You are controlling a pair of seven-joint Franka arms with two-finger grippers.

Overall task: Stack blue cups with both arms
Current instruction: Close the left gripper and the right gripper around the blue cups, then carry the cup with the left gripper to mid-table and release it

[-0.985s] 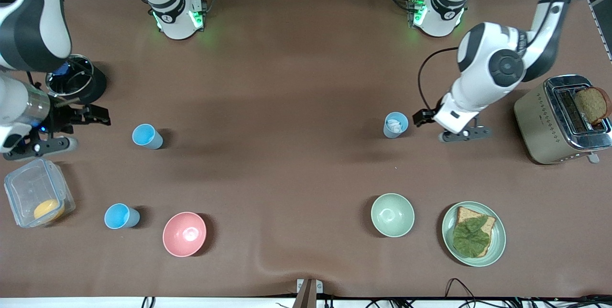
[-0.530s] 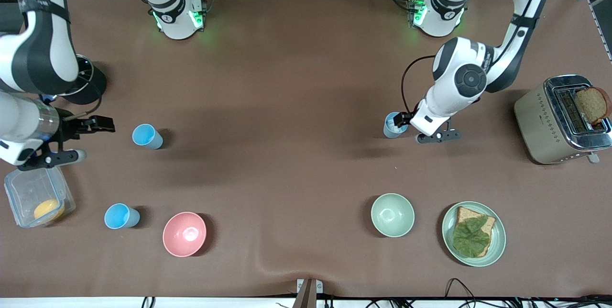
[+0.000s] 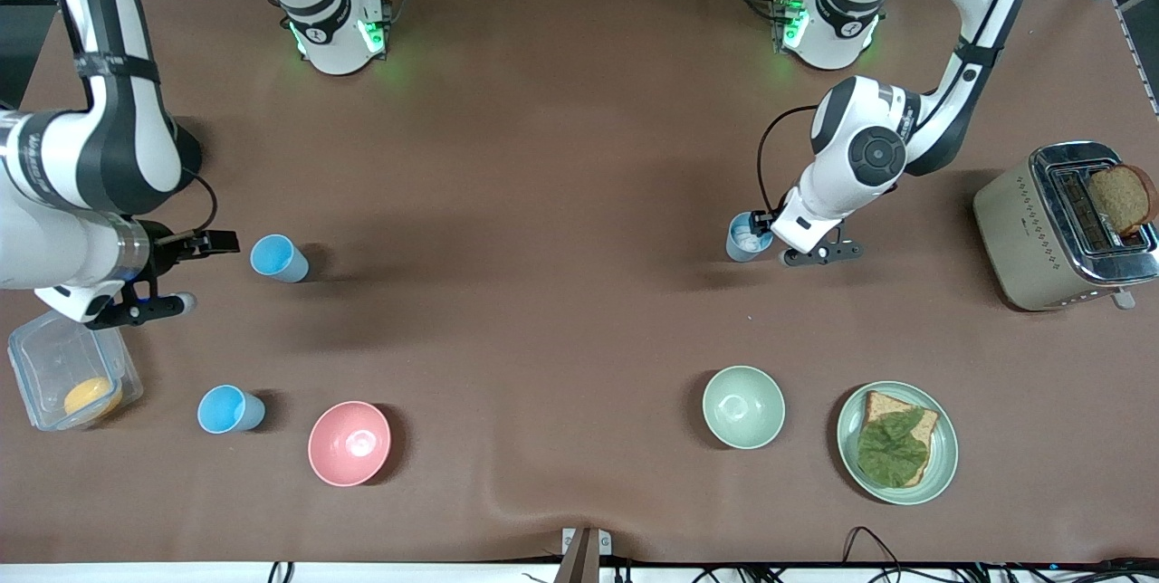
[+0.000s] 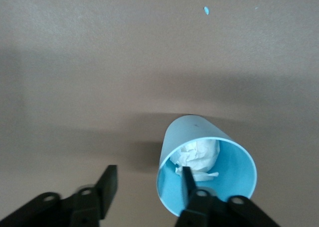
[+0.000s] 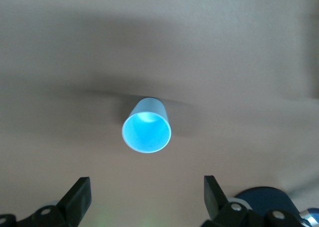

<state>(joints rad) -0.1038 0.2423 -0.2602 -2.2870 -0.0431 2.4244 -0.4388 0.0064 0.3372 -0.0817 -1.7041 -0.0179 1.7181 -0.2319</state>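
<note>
The task's 2 blue cups stand upright on the brown table [image 3: 543, 203], well apart. The cup with crumpled white paper [image 3: 748, 237] [image 4: 207, 172] is toward the left arm's end, about mid-depth on the table. The empty cup [image 3: 277, 258] [image 5: 146, 126] sits toward the right arm's end at much the same depth.

The left gripper [image 3: 770, 225] [image 4: 147, 187] is right at the paper-filled cup, fingers spread — in the left wrist view one finger [image 4: 188, 184] reaches down inside the rim against the inner wall while the other finger [image 4: 107, 184] stands outside, clear of the cup wall. The paper wad [image 4: 197, 157] lies at the cup's bottom.

The right gripper [image 3: 208, 271] [image 5: 147, 197] is high over the table, just beside the empty cup on the side toward the right arm's end of the table, fingers spread wide and apart from the cup; in the right wrist view the cup sits between and ahead of the 2 fingertips, not touched.

A 3rd, brighter blue cup [image 3: 230, 409] stands nearer the front camera, beside a pink bowl [image 3: 349, 443]. A clear plastic box [image 3: 72, 370] with something orange in it lies near the right arm's end — close under that arm's wrist. Toward the left arm's end are a green bowl [image 3: 743, 406], a green plate [image 3: 896, 443] carrying bread topped with a leaf, and a toaster [image 3: 1055, 225] with a bread slice sticking out of it.
</note>
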